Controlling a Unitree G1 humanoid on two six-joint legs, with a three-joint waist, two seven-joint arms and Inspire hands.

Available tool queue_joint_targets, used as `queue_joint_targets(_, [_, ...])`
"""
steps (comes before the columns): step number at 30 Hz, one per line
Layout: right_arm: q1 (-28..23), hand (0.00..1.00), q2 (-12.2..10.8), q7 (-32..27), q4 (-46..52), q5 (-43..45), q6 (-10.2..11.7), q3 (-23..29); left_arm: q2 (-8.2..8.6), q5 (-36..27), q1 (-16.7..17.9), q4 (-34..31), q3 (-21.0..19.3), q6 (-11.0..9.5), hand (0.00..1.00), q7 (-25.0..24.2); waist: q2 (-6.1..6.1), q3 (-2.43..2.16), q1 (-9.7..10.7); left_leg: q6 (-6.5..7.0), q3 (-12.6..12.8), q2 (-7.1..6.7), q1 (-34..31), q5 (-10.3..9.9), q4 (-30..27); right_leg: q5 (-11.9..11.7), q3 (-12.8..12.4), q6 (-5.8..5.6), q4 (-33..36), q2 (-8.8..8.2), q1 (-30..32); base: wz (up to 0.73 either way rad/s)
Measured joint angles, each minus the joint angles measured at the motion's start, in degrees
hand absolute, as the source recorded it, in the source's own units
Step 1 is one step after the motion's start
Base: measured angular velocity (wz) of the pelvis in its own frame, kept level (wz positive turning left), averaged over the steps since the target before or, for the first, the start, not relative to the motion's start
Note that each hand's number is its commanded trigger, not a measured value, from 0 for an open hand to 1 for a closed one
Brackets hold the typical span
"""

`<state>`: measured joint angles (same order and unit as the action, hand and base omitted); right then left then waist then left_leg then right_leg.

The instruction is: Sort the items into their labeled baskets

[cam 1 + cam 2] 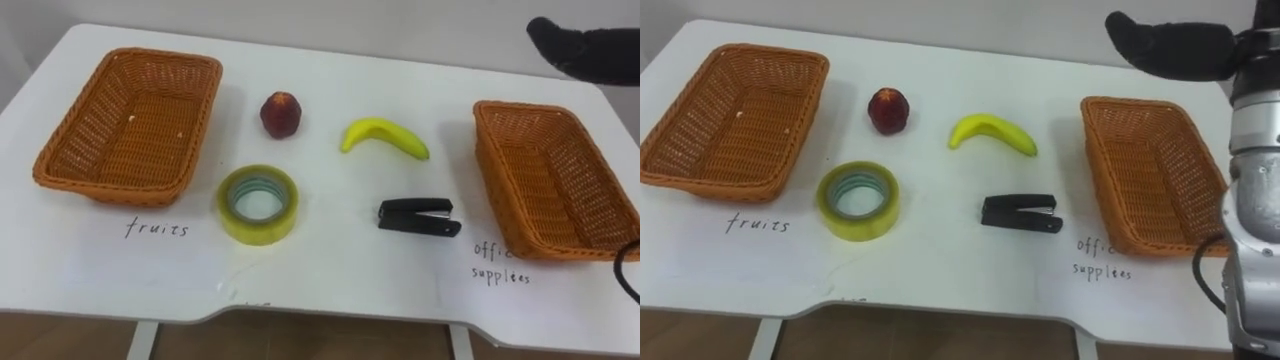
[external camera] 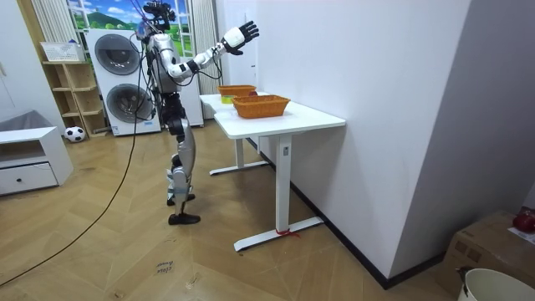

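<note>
While right hand (image 1: 1170,45) hangs raised, stapler (image 1: 1020,213) lies well apart, untouched.

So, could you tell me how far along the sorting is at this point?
Nothing looks done: the fruits basket and the office supplies basket are both empty. Nothing is in hand; the right hand is raised and open near the table's far right. Left to do: the red fruit, banana, tape roll and stapler all lie on the table.
</note>
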<state>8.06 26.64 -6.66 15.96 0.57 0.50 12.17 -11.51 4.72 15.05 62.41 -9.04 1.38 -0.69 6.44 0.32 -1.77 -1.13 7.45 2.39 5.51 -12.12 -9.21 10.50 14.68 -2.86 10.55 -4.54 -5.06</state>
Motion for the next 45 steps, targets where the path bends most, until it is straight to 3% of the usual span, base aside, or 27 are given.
queue_joint_targets(7, [0.0, 0.0, 1.17, 5.84, -0.01, 5.63, -1.46, -4.34, -0.32, 0.02, 0.14, -0.02, 0.04, 0.09, 0.0, -0.14, 0.29, 0.09, -0.32, 0.0, -0.05, 0.0, -0.02, 0.0, -0.17, -0.02, 0.08, 0.03, 0.02, -0.01, -0.12, 0.0])
queue_joint_targets(13, [0.08, 0.0, 1.22, 10.98, -1.69, 5.5, -1.84, -4.87, -0.74, -0.01, -0.03, -0.53, 0.32, 0.47, 0.0, -0.01, 0.83, 0.36, -0.38, 0.0, 0.03, 0.03, -0.34, 0.0, -0.27, -0.09, 0.07, 0.14, 0.04, -0.03, -0.12, 0.0])
queue_joint_targets(19, [0.11, 0.0, 1.25, 15.28, -4.01, 5.52, -1.86, -5.0, -0.9, -0.01, -0.88, -0.54, 0.37, 0.5, 0.0, 0.14, 0.85, 0.33, -0.37, 0.01, -0.03, 0.04, -0.8, -0.01, -0.26, -0.14, 0.08, 0.2, 0.02, -0.01, 0.19, 0.0])
queue_joint_targets(30, [0.11, 0.0, 1.35, 19.62, -6.0, 6.53, -1.88, -5.5, -0.98, -0.03, -2.4, -1.89, 1.03, 0.49, 0.0, 0.25, 0.75, 0.3, -0.28, 0.0, -0.49, 0.02, -0.82, 0.01, -0.33, -0.14, -0.53, 0.2, -0.24, 0.04, 0.27, 0.0])
queue_joint_targets(45, [0.09, 0.0, 1.36, 25.66, -6.62, 6.51, -4.09, -6.59, -1.07, -0.34, -2.98, -2.27, 1.48, 0.6, 0.0, -0.07, 0.8, 0.25, -0.59, -0.01, -1.32, -0.02, -0.9, 0.02, -0.36, -0.15, -0.55, 0.21, -0.82, 0.16, -0.03, 0.0])
